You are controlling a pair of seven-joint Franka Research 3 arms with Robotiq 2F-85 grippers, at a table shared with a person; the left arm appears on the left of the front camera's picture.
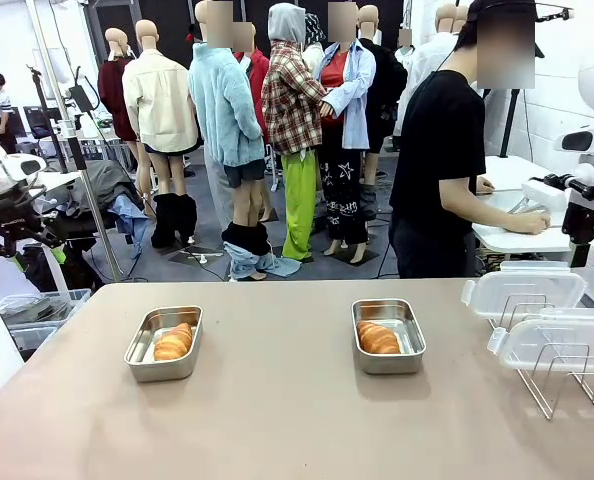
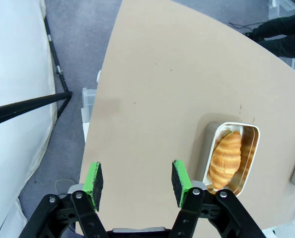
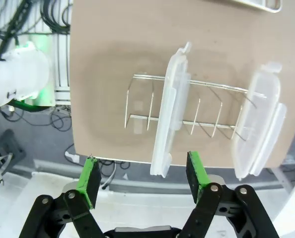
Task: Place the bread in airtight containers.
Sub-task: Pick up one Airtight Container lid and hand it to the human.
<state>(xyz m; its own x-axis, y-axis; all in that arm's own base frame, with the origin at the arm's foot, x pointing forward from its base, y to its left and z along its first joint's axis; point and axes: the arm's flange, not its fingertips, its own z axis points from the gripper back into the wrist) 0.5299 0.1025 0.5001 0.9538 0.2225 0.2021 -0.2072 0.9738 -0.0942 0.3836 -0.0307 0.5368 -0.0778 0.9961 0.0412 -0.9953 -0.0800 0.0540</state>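
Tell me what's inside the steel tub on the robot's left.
One golden-brown croissant roll lies in the open rectangular steel tub; the floor under it is hidden.

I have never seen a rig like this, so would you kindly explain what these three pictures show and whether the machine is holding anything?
It is a robot with two arms, each ending in a two-fingered pincer with green pads. The wide picture comes from a fixed camera between the arms, looking across the table. The other two come from cameras on the wrists, looking along each pincer's fingers. Two steel tubs stand on the table: the left container and the right container, each with a bread roll inside. At the right, two clear lids rest in a wire rack. The left pincer hovers open over the table beside the left container. The right pincer hangs open above the rack. Neither holds anything. A person stands beyond the table, turned away.
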